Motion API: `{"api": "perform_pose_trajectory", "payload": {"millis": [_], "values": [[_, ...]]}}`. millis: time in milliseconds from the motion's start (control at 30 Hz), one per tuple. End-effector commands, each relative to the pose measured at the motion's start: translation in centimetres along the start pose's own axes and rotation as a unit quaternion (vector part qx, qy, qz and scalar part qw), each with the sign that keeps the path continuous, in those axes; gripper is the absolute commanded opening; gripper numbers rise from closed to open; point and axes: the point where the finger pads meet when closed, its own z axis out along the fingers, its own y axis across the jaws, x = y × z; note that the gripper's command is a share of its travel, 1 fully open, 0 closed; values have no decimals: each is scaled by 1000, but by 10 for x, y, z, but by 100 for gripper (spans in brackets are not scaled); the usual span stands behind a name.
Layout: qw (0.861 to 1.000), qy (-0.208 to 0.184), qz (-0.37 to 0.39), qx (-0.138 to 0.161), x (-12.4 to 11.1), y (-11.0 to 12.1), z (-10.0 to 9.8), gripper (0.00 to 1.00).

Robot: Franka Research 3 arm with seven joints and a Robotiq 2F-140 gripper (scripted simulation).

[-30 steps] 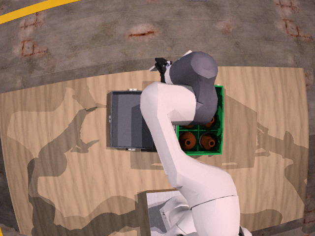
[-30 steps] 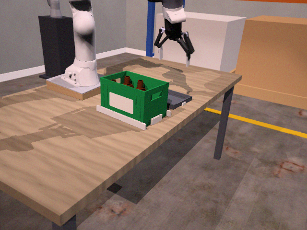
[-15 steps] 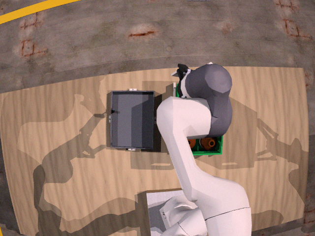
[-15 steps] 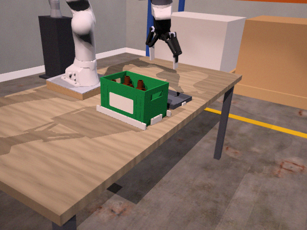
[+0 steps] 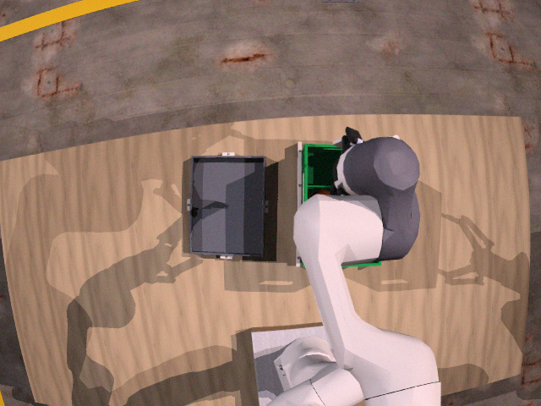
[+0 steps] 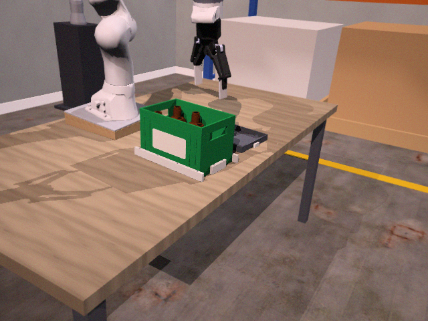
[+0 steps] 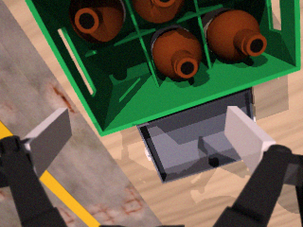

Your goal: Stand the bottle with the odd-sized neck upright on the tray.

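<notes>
Wooden table [image 6: 103, 207] is seen beneath the black two-finger gripper [image 6: 209, 81], held fully spread and empty above the green plastic crate [image 6: 207, 145], where five brown bottles [image 7: 182, 52] stand. Necks should be compared before descent; the grey tray [image 5: 226, 205] lies just beside.

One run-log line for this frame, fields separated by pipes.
gripper: open, empty, above table | brown bottles: in green crate | grey tray: no bottle
</notes>
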Motion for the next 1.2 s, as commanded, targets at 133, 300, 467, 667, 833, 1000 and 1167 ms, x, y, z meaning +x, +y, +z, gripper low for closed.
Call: {"api": "perform_pose_trajectory", "payload": {"millis": [133, 300, 467, 667, 833, 1000, 1167], "values": [[993, 29, 114, 23, 39, 6, -4, 100], [988, 39, 147, 31, 59, 11, -6, 100], [978, 53, 195, 43, 86, 19, -9, 100], [971, 62, 227, 51, 104, 26, -10, 100], [971, 62, 227, 51, 104, 26, -10, 100], [971, 62, 227, 51, 104, 26, -10, 100], [971, 62, 227, 51, 104, 26, -10, 100]]}}
